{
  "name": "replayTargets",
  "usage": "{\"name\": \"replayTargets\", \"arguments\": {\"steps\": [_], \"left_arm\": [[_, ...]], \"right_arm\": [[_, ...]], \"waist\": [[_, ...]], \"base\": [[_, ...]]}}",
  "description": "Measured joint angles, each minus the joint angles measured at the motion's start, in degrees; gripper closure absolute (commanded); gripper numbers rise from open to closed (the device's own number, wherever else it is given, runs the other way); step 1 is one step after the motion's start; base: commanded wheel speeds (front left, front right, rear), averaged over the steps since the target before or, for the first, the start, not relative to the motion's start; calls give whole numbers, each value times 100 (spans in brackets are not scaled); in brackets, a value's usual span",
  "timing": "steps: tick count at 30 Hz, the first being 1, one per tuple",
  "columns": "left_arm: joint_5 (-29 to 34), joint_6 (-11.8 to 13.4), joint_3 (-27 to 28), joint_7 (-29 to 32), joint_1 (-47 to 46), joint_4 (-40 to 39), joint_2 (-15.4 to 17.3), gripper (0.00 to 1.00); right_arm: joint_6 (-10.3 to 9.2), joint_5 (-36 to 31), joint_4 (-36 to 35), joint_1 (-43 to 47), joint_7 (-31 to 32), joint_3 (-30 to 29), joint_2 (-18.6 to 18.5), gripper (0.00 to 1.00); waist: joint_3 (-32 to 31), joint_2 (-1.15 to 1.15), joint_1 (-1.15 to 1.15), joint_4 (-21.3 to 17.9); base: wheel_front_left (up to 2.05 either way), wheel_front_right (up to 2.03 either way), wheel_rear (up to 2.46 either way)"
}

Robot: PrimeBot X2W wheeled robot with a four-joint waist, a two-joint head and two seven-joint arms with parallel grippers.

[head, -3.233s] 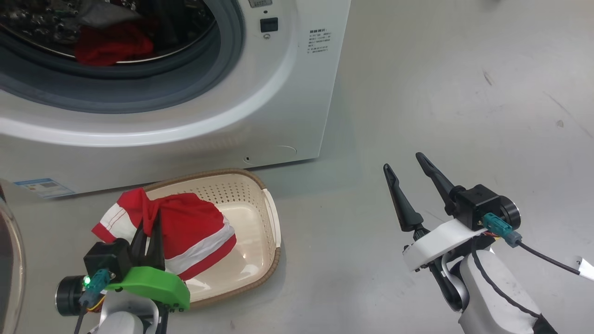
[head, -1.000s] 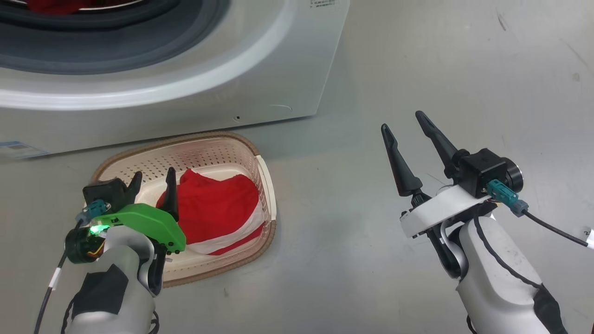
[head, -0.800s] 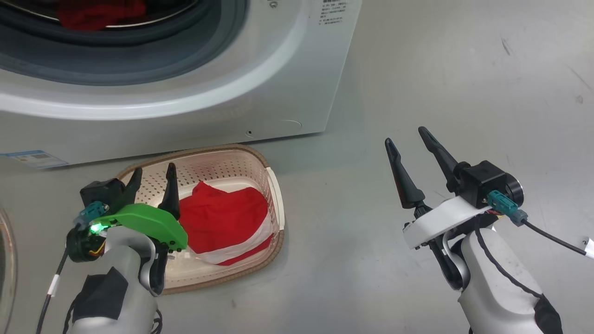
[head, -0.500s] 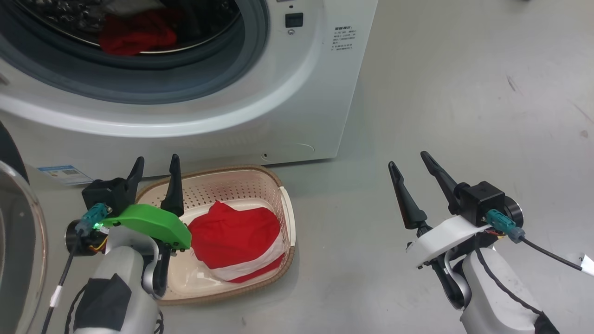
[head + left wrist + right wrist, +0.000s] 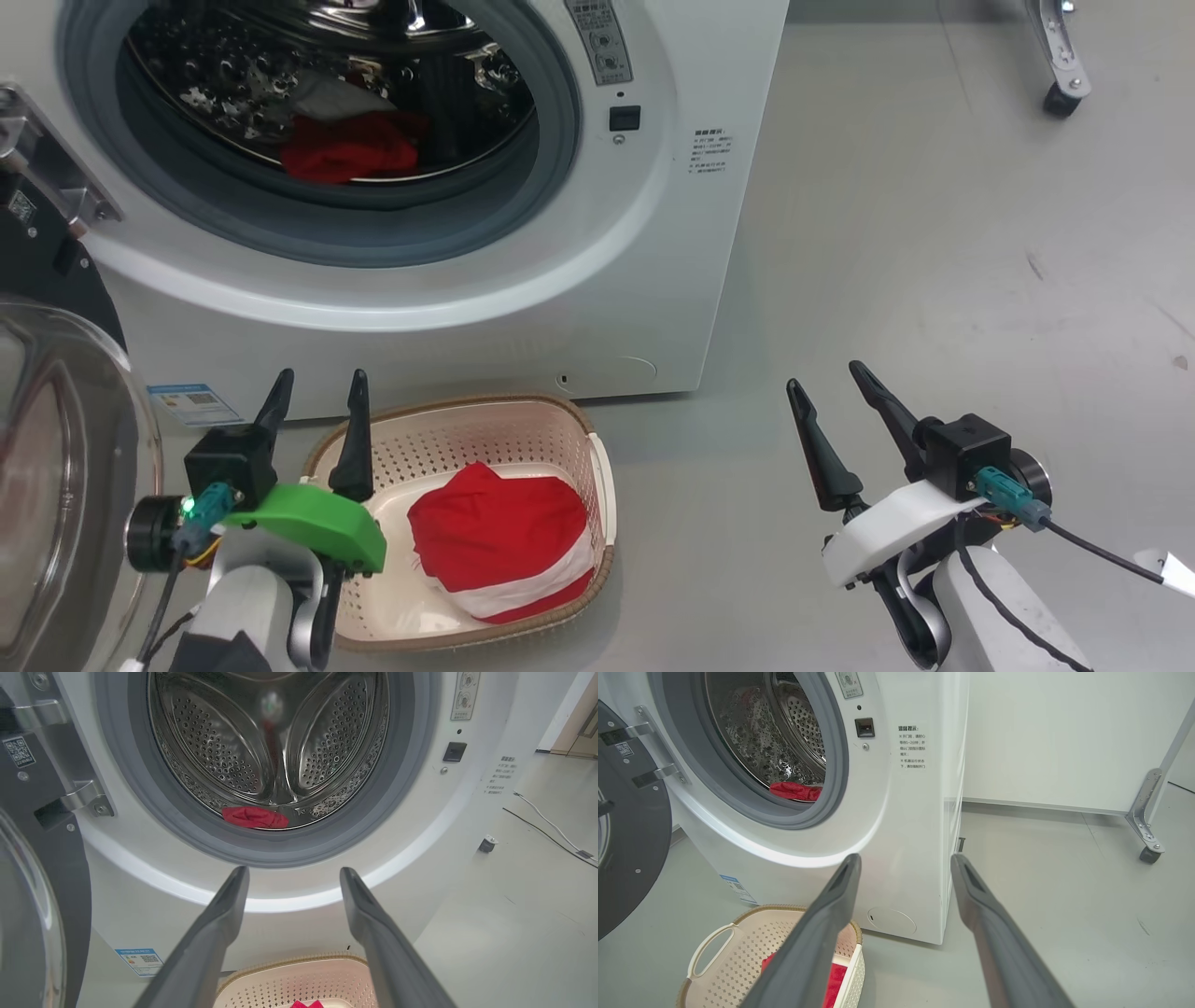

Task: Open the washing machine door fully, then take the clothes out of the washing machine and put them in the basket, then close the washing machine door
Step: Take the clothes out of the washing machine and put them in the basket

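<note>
GRIP left gripper (image 5: 322,378), right gripper (image 5: 823,375): both splayed, empty | CLOTHES red white-striped garment (image 5: 504,541) in cream perforated plastic basket (image 5: 467,408); more red cloth (image 5: 347,157) in steel drum (image 5: 233,75) above basket | RISK shutting black-rimmed glass door (image 5: 56,448) now strands it

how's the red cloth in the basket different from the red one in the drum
The basket cloth shows white stripes; the drum cloth looks plain red. The basket cloth lies bunched in the cream basket; the drum cloth sits low in the steel drum and shows less fabric. Both are bright red and crumpled.
</note>
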Motion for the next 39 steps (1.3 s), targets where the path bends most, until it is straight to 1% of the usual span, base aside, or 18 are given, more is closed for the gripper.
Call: {"name": "replayTargets", "arguments": {"steps": [10,15,17,20,24,39], "left_arm": [[79,164,16,0,754,-400,11,0],[79,203,75,0,1120,-519,27,0],[79,220,81,0,1250,-556,34,0],[79,244,82,0,1417,-658,36,0],[79,252,77,0,1568,-758,36,0],[86,302,14,0,1890,-1133,38,0]], "right_arm": [[-14,52,40,321,0,-20,2,0],[-16,145,45,440,0,-7,7,0],[-59,171,46,492,0,11,7,0],[-65,202,47,574,0,30,10,0],[-104,207,35,592,0,38,14,0],[-109,207,-16,681,0,60,19,0]], "waist": [[-416,0,0,60],[-603,0,0,47],[-673,0,0,33],[-768,0,0,9],[-843,0,0,-22],[-926,0,0,-21]], "base": [[0,0,0],[0,0,0],[0,0,0],[0,0,0],[0,0,0],[0,0,0]]}}
